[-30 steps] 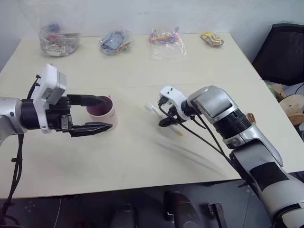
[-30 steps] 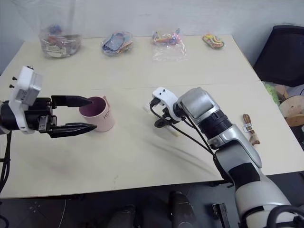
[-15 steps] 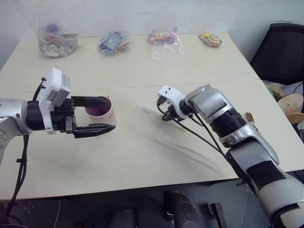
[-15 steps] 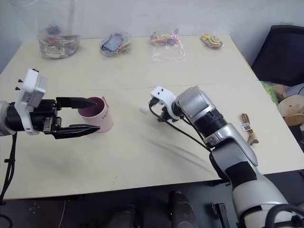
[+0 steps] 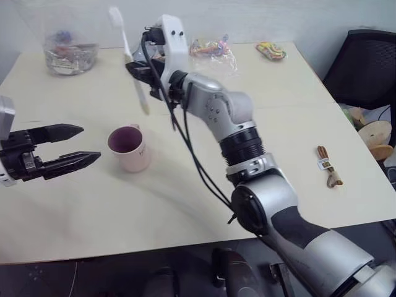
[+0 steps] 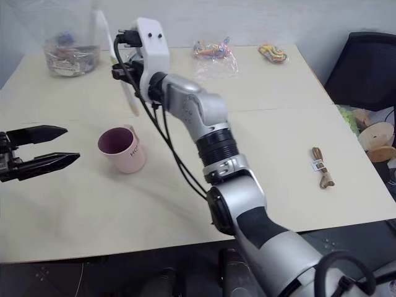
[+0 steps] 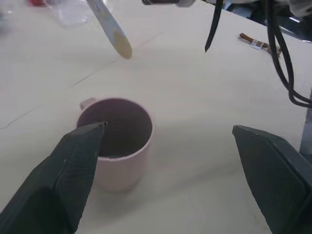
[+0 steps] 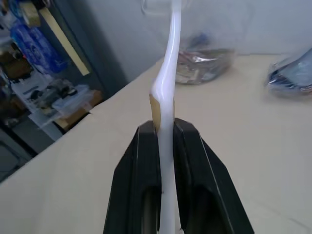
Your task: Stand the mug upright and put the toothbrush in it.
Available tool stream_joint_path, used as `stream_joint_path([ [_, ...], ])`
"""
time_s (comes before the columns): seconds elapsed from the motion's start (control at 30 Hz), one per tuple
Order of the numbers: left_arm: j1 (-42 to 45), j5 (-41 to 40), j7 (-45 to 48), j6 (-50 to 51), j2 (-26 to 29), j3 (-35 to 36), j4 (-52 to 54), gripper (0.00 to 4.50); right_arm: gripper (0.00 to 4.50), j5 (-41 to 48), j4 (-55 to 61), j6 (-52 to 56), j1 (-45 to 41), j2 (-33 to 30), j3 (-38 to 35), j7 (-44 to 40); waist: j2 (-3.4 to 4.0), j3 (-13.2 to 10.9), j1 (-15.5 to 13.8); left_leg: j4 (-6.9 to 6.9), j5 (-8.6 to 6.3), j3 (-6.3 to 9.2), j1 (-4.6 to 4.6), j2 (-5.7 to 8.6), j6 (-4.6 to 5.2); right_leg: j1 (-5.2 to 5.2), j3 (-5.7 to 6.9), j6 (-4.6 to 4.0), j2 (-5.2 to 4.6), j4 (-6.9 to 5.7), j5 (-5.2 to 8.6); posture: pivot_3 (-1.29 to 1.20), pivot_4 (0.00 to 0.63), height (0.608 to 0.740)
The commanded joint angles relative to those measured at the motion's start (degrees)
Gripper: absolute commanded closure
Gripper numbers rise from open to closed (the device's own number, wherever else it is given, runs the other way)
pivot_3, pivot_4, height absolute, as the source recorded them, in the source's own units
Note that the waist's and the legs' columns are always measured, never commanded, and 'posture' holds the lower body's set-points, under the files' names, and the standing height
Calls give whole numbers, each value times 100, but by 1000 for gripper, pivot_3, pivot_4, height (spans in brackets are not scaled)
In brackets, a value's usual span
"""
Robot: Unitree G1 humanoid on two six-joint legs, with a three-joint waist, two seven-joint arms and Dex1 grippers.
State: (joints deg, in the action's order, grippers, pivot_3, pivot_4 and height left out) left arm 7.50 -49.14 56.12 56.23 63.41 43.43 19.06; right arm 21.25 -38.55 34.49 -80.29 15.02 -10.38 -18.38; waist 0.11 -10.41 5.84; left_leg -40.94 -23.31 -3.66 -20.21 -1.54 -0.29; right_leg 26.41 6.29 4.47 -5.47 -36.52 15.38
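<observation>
The small pale pink cylindrical mug [image 5: 129, 147] with a darker mauve inside stands upright on the pale cream tabletop [image 5: 204, 204], its mouth facing up and its small handle turned toward the far side of the table. The slim white-and-cream toothbrush [image 5: 130, 57] is off the table, held in the air above and behind the mug, nearly upright with its bristle head uppermost and its cream-coloured lower end hanging free above the table. The right gripper [image 8: 165, 146] is clamped on the toothbrush, both black fingers pressed flat against the handle a little below its cream patch, as the right wrist view shows. The left gripper [image 5: 77, 143] hangs level just beside the mug on the robot's left, its two black fingers spread wide with nothing between them; in the left wrist view the mug sits ahead of the spread fingers [image 7: 73, 165], apart from them. Along the far edge of the table lie several clear plastic bags of mixed small items [image 5: 68, 52]. A short brown strap with a white label [image 5: 328, 166] lies on the table well to the robot's right. A black chair [image 5: 365, 62] stands beyond the table's far right corner.
</observation>
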Motion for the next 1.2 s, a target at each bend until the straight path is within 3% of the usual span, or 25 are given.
stream_joint_path([
  [0.03,-81,2,-46,2,89,281,41,0,4465,461,187,-133,42,506,-103,2,0,0,-25,0,0,1,-1,1,0,1,0,0,0,0,0,0,150,740],
  [0.4,-81,-60,-210,-28,79,279,89,0,4465,507,432,-152,973,803,895,-255,-1,0,74,6,0,-3,2,-2,0,6,-3,0,7,-1,0,0,150,740],
  [0.73,56,-32,-180,-139,111,107,-48,0,995,804,610,-306,987,653,966,-267,-1,0,63,4,0,-3,2,-3,0,6,-3,0,5,-1,0,0,150,740],
  [0.9,-31,120,-64,-250,133,102,-200,0,995,880,2200,153,1511,-385,1740,-1482,-2,1,59,5,0,-2,3,-2,0,7,-3,0,6,-2,0,0,150,740],
  [1.03,-362,418,191,-453,219,237,-377,0,995,1206,3431,966,1845,-1892,2045,-2859,-4,1,-45,-2,-1,1,-2,-3,3,5,-2,1,-4,-1,0,0,150,740],
  [1.13,-830,803,589,-755,331,481,-545,0,995,915,3755,890,2085,-3494,2338,-4060,-6,2,-141,-5,-3,-2,-2,3,6,4,-4,2,-5,8,-1,0,150,740],
  [1.2,-1081,970,841,-882,402,695,-655,0,995,752,3763,788,2196,-4218,2436,-4530,-7,1,-175,-5,-3,-10,-2,4,6,2,-2,2,-3,11,-1,0,150,740],
])
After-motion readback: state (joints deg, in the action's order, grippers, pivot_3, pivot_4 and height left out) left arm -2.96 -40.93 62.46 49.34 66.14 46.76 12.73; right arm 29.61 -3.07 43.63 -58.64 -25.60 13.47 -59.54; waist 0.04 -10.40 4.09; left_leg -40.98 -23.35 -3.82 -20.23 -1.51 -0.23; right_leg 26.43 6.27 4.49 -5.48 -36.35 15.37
